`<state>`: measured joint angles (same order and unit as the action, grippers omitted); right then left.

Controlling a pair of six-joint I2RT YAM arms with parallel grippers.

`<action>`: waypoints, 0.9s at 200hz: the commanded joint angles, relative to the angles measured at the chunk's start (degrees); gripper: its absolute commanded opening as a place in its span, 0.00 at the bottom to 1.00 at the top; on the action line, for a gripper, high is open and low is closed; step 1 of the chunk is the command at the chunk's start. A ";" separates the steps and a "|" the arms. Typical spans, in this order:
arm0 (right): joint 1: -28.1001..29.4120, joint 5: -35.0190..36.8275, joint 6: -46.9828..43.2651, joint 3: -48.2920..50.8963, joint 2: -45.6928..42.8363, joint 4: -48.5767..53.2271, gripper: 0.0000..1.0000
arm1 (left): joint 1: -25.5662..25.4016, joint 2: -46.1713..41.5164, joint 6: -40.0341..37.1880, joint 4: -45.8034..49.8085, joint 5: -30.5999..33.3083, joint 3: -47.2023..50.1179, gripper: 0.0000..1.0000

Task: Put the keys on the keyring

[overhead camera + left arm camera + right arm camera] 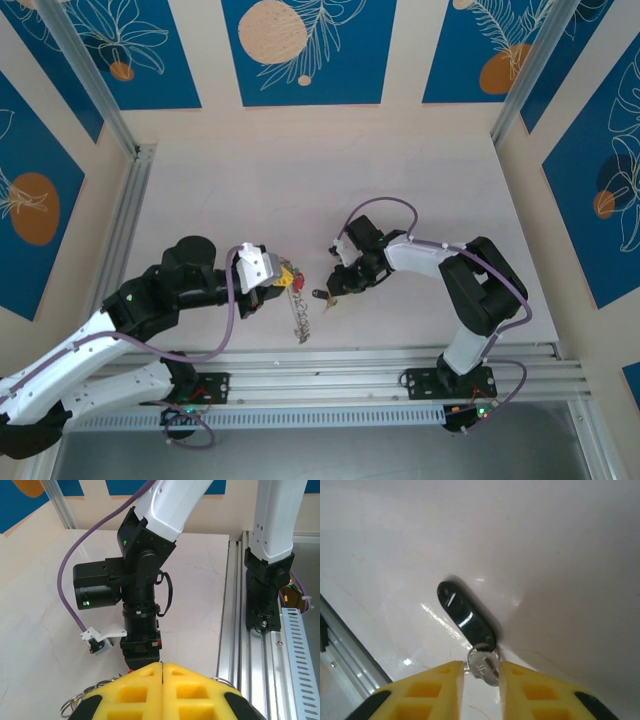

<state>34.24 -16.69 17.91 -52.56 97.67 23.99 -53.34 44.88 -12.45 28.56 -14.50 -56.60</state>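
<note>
Yellow pads of the left tool (162, 666) are clenched flat together on the keyring (300, 318), seen edge-on just beside it, near mid tabletop (420, 180). Right tool (482, 669) is narrowly parted around the silver head of the key with the black fob (466, 614), which lies on the tabletop; gripping or merely straddling, cannot tell. Head stamp unreadable. Both arms bend inward, tools facing each other, apart.
</note>
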 commanded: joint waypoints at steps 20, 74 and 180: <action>-0.77 3.46 0.46 -0.52 -4.20 2.81 0.51 | 0.78 -0.63 0.64 -1.69 -1.05 -0.08 0.00; 4.01 7.13 3.27 3.19 -8.54 2.35 0.55 | 1.07 -0.67 0.85 -2.19 -1.76 0.00 0.00; 8.84 15.03 -0.73 4.58 -5.07 -0.78 0.43 | 2.66 -0.41 1.89 -3.37 -4.26 0.17 0.00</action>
<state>41.45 -5.04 19.00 -46.39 90.96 23.66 -51.77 45.01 -11.86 28.45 -16.49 -56.55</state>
